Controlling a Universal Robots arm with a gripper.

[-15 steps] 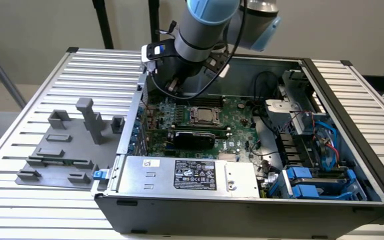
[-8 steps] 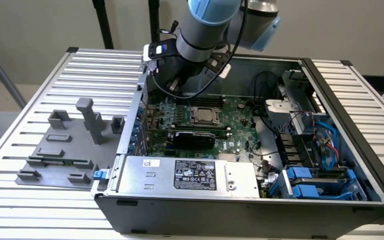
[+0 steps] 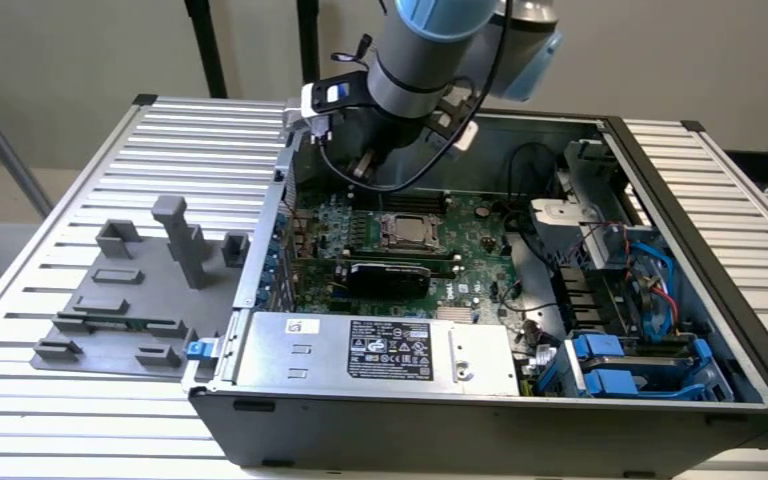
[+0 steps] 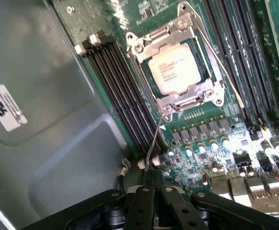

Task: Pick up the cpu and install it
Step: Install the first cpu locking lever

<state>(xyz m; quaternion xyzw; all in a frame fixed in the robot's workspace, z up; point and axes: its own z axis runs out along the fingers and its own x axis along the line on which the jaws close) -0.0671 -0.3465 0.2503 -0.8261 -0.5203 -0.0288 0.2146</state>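
Placement looks done — the cpu (image 4: 173, 68) rests in its socket (image 4: 187, 98) mid-motherboard (image 4: 125, 14). My gripper (image 4: 152, 187), fingers pinched together and empty, hovers at the thin latch lever (image 4: 153, 139); locking the frame, I judge, is what remains.

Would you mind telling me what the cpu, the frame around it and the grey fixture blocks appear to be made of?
The cpu: likely a metal top, matte silvery with printed text. The frame: bright metal, it glints at the edges. The fixture blocks: probably plastic, flat uniform grey without shine.
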